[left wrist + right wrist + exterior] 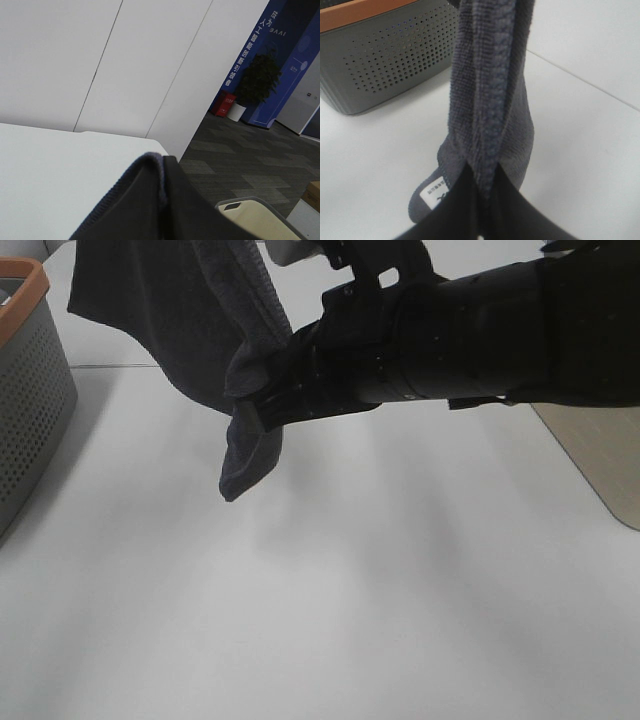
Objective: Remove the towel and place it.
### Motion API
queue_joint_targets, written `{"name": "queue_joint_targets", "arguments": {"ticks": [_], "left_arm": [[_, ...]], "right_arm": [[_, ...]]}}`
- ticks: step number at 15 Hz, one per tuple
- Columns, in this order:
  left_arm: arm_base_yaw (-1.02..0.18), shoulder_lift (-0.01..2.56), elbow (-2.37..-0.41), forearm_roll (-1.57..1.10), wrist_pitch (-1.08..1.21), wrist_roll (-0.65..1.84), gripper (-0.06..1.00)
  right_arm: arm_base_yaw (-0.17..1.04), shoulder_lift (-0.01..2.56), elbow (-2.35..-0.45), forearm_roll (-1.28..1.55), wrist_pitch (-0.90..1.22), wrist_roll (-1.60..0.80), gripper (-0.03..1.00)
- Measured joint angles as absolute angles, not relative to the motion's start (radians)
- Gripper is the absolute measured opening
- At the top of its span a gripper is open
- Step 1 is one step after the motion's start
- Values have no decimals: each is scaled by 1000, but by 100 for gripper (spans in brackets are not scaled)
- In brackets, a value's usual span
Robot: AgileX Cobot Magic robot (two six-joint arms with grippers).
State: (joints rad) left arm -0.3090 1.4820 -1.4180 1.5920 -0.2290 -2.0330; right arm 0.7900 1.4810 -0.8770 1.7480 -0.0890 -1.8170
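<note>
The dark charcoal-grey towel (pixel 180 310) hangs in the air above the white table (pixel 350 590), its top out of the frame. My right gripper (pixel 255 418) reaches in from the right and is shut on the towel's lower edge. A folded corner dangles below it. In the right wrist view the dark fingers (pixel 455 215) pinch the stitched edge of the towel (pixel 490 100), and a small white tag (pixel 434 190) shows low on the cloth. In the left wrist view my left gripper (pixel 162 210) is closed around a stitched towel edge (pixel 161 170), held high.
A grey perforated basket with an orange rim (pixel 30 390) stands at the table's left edge; it also shows in the right wrist view (pixel 385 55). A beige bin stands at the table's right edge. The beige bin is open.
</note>
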Motion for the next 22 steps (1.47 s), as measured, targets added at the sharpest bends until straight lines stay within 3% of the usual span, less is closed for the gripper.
{"name": "queue_joint_targets", "arguments": {"ticks": [4,8,11,12,16,22], "left_arm": [[-309,1481,-1402,1623,-193,-2033,0],[-309,1481,-1402,1620,-199,-2039,0],[-309,1502,-1402,1595,-246,-2051,0],[-309,1559,-1402,1553,-318,-2051,0],[-309,1620,-1402,1532,-337,-2033,0],[-326,1740,-1402,1491,-373,-2030,0]], "right_arm": [[671,1322,-826,1748,-51,-1857,2],[571,1303,-814,1744,160,-1849,2],[567,1449,-824,1649,200,-1785,2],[567,1610,-879,1641,204,-1778,2],[567,1848,-999,1641,234,-1777,2],[567,1954,-1054,1635,235,-1779,2]]}}
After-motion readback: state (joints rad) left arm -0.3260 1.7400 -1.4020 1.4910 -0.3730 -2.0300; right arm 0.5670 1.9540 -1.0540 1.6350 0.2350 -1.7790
